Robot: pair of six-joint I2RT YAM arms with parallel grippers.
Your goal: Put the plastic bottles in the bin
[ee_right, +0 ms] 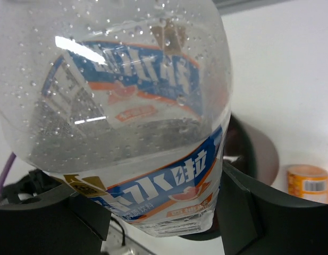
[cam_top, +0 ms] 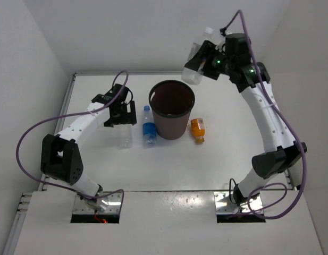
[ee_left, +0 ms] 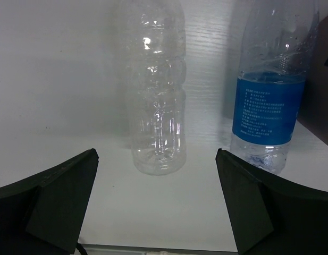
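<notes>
My right gripper is shut on a clear white-labelled bottle, held high to the right of and behind the dark brown bin. On the table lie a plain clear bottle, a clear bottle with blue label left of the bin, and a short orange bottle right of it. My left gripper is open, above the plain clear bottle, which lies ahead of the fingers, not between them. The blue-labelled bottle lies ahead of the right finger.
White walls enclose the table on the left, back and right. The bin's brown side shows at the right edge of the left wrist view. The bin's rim and the orange bottle show below the held bottle.
</notes>
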